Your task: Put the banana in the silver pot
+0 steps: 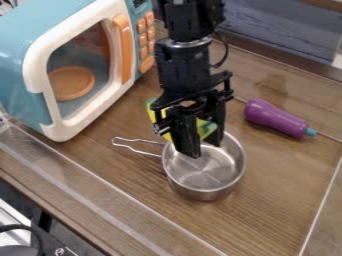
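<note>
The silver pot (225, 184) stands on the wooden table near the front, its thin wire handle (134, 146) pointing left. My gripper (189, 148) points steeply down over the pot's left half, with its black fingertips at about rim height. It is shut on the banana (205, 128), whose yellow and green body shows between the fingers, just above the pot. Most of the banana is hidden by the fingers.
A purple toy eggplant (277, 117) with a teal stem lies to the right of the pot. A teal and white toy microwave (67, 65) stands at the left, close to the arm. The table's front edge runs diagonally across the lower left, away from the pot.
</note>
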You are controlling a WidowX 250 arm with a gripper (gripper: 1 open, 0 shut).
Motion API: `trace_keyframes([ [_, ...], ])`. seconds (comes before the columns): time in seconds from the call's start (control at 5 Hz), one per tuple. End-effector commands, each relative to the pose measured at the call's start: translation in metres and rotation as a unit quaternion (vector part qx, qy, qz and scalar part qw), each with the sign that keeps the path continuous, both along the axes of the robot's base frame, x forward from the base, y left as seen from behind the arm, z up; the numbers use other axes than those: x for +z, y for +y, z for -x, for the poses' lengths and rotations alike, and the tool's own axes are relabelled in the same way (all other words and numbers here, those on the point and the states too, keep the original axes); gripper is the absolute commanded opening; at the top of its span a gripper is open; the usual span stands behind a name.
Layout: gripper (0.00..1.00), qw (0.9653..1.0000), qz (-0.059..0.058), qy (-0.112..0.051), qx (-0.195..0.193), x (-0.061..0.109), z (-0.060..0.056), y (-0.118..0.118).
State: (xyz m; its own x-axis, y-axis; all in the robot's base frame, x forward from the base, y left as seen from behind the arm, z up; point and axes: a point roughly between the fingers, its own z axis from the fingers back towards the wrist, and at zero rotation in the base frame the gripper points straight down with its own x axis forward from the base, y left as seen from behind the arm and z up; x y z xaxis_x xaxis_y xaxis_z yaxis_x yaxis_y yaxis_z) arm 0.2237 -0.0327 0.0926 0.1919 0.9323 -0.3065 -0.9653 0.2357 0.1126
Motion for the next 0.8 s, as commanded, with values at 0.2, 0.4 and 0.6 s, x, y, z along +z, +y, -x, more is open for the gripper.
trace_keyframes([
  [0.2, 0.00, 0.9991, 0.012, -0.040, 0.008, 0.0122, -0.0039, 0.0042],
  [0.4, 1.00, 0.9993, 0.011, -0.036, 0.000, 0.0098, -0.0047, 0.0011],
  [0.6, 1.00, 0.9993, 0.013, -0.033, -0.006, 0.0090, -0.0067, -0.0003],
])
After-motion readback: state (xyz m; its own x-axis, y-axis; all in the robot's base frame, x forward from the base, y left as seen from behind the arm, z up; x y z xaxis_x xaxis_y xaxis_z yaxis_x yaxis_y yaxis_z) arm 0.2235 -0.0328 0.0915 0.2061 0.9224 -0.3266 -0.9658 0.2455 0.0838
